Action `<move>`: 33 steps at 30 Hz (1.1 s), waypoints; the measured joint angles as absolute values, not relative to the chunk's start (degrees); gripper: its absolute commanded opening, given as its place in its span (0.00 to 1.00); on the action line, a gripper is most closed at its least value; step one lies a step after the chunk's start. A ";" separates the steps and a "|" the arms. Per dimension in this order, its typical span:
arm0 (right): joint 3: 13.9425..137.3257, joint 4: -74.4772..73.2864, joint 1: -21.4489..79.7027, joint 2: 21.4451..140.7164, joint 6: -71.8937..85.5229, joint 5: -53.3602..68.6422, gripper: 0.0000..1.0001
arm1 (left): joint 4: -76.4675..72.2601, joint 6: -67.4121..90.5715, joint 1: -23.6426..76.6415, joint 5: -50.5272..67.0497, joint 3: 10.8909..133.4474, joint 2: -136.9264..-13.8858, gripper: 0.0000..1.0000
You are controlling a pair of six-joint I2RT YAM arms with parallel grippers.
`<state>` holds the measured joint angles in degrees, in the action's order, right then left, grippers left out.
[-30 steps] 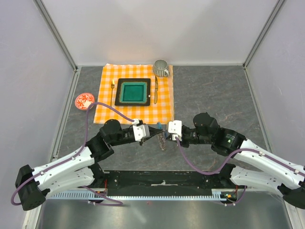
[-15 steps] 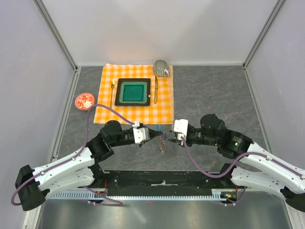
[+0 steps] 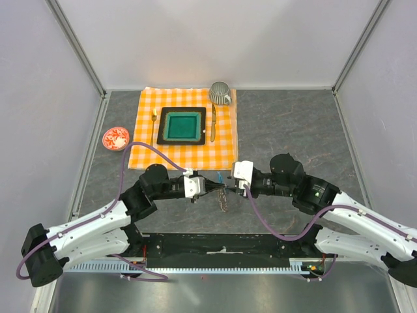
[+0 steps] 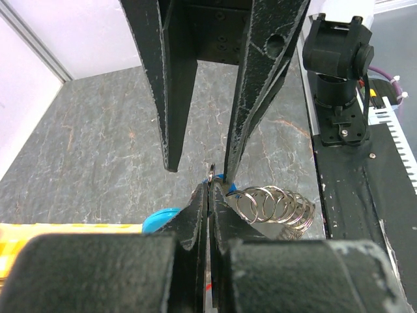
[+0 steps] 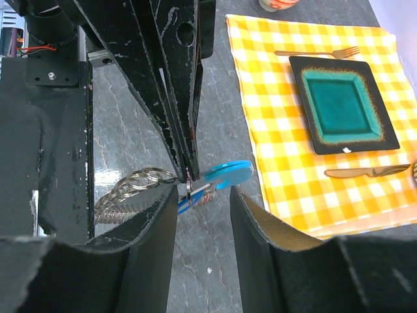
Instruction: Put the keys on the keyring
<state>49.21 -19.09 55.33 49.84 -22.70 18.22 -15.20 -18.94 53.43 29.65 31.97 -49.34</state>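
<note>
Keyring (image 4: pixel 273 205) — floppy chain of silvery loops

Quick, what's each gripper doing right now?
Left gripper: jaws closed, pinching the keyring.
Right gripper: jaws open either side of the blue-tagged key, holding nothing.

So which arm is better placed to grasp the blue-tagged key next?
Right. The right gripper is open, and in its wrist view the blue-tagged key lies between its fingers. The left gripper is shut on the keyring, so it is likely occupied.
</note>
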 measured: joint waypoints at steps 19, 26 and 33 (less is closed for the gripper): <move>49.21 -17.96 55.27 52.05 -22.31 20.75 0.00 | -16.36 -18.90 53.39 28.40 31.46 -49.30 0.02; 49.21 -17.65 55.27 52.05 -22.26 20.69 0.00 | -16.43 -18.90 53.39 28.01 31.42 -49.08 0.02; 49.19 -17.50 55.27 52.05 -22.04 20.27 0.30 | -17.85 -18.37 53.49 27.09 30.65 -48.88 0.02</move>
<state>49.19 -17.50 55.27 52.05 -22.04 20.27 -17.85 -18.37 53.49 27.09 30.65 -48.88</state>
